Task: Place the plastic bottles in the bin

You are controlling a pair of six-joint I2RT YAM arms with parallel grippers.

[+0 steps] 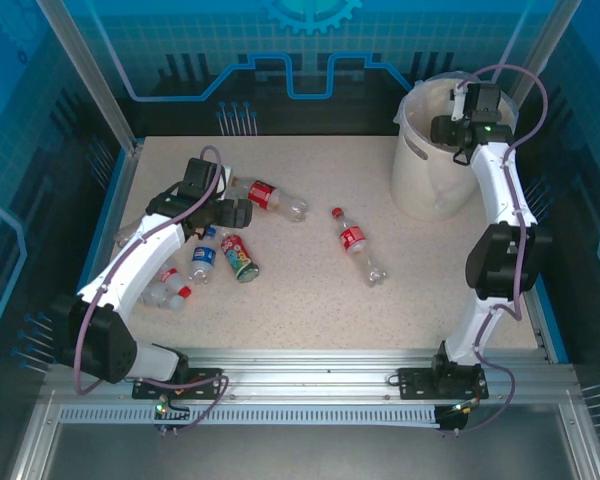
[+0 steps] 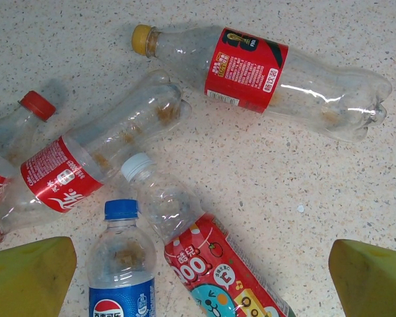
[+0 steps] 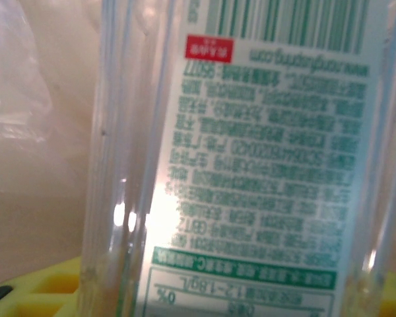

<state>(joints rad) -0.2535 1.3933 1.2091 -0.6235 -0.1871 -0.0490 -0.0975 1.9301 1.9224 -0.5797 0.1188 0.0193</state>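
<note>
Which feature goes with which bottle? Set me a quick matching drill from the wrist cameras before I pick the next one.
Things:
1 red-label bottle along the top
2 blue-label bottle
3 cartoon-label bottle
4 held bottle, in the right gripper

Features:
A white cap
B green print, above the bin
C yellow cap
D blue cap

Pairs: 1-C; 2-D; 3-A; 4-B
</note>
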